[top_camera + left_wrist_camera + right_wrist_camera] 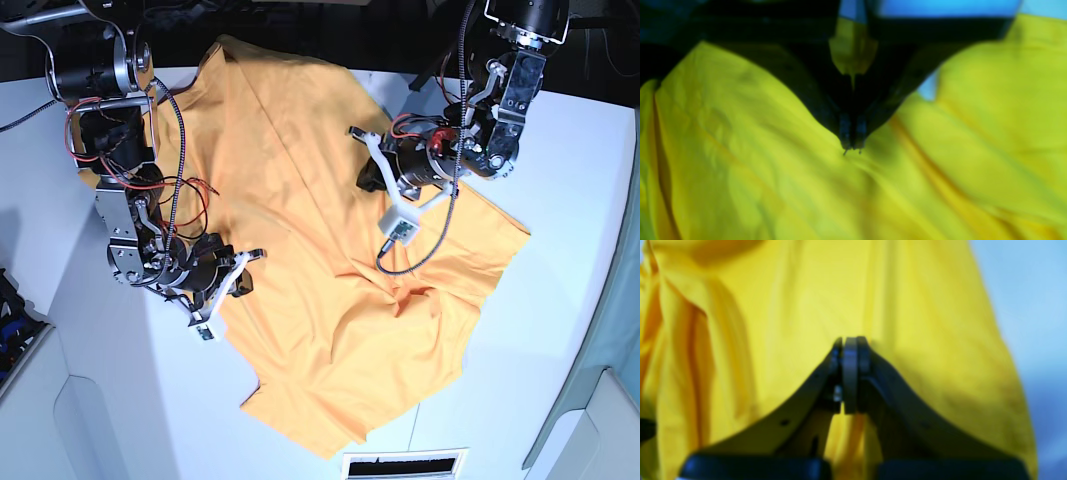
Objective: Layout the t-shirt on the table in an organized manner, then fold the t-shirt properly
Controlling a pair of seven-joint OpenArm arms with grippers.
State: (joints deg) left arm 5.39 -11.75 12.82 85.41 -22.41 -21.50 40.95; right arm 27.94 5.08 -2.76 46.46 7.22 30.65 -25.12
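Note:
The orange-yellow t-shirt (300,230) lies spread but wrinkled across the white table (570,300), with its lower part bunched toward the front. My left gripper (372,165) is over the shirt's upper right part. In the left wrist view the left gripper (851,146) is shut, with the t-shirt (740,150) puckered at its tips. My right gripper (240,275) sits at the shirt's left edge. In the right wrist view the right gripper (850,343) is shut, with the t-shirt (790,306) all around it and folds showing between the fingers.
A dark slot (405,463) is set in the table near the front edge. The table's right edge (600,390) drops off beside a grey surface. Dark gear (10,310) sits off the table at the left. Loose red and black cables (185,190) hang from the right arm.

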